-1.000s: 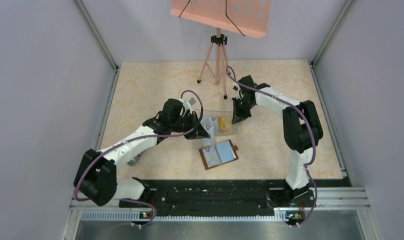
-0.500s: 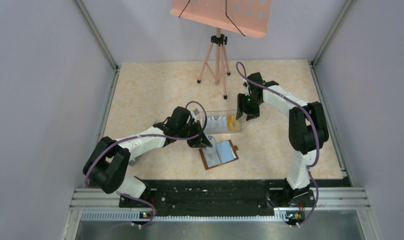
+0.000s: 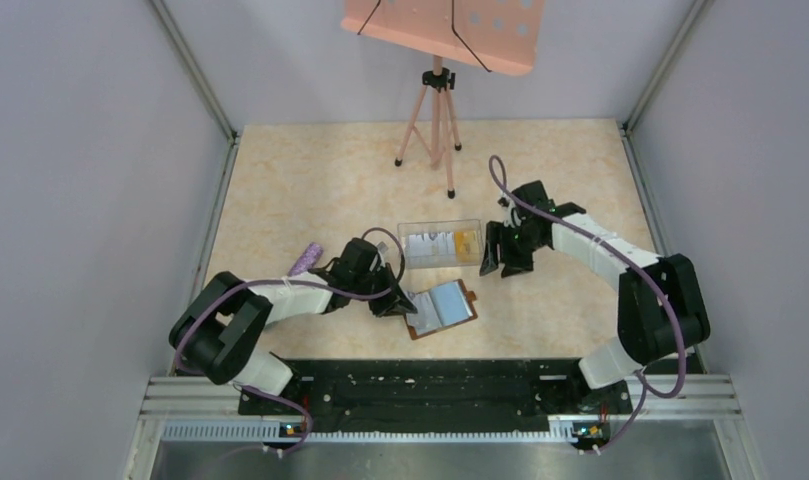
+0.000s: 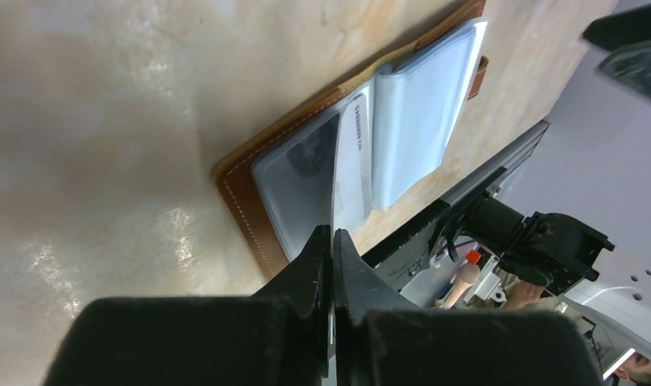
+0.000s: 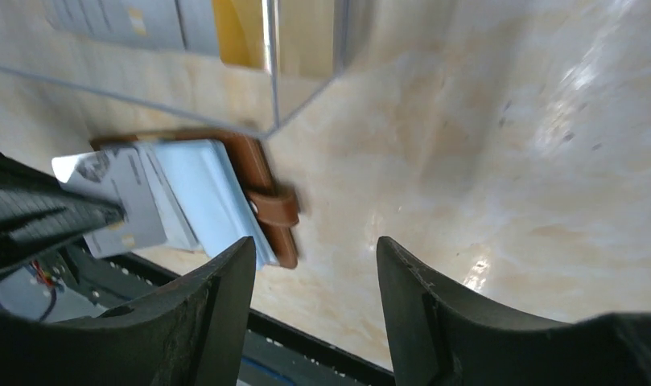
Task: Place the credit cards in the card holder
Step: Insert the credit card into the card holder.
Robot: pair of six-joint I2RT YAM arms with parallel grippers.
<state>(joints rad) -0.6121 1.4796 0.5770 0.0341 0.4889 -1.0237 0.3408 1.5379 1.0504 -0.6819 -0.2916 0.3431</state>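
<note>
The card holder [image 3: 442, 308] lies open on the table, brown leather with clear inner pockets [image 4: 414, 121]. My left gripper [image 3: 398, 302] is shut on a pale credit card [image 4: 350, 169], seen edge-on. The card's far end lies over the holder's left pocket [image 4: 298, 177]. In the right wrist view the same card [image 5: 121, 201] sits over the holder [image 5: 249, 161], away from its snap tab [image 5: 275, 207]. More credit cards, whitish [image 3: 430, 243] and orange-yellow [image 3: 464, 241], rest in a clear box [image 3: 410, 256]. My right gripper [image 3: 495, 262] stands open and empty just right of the box, with jaws [image 5: 312, 245] apart.
A pink tripod [image 3: 435, 115] with a music stand stands at the back centre. A small purple object [image 3: 305, 258] lies behind the left arm. The black base rail [image 3: 420, 385] runs along the near edge, close to the card holder.
My left gripper has carried a card from the clear box down to the card holder. My right gripper opened, let go of the box and drew back to the right.
</note>
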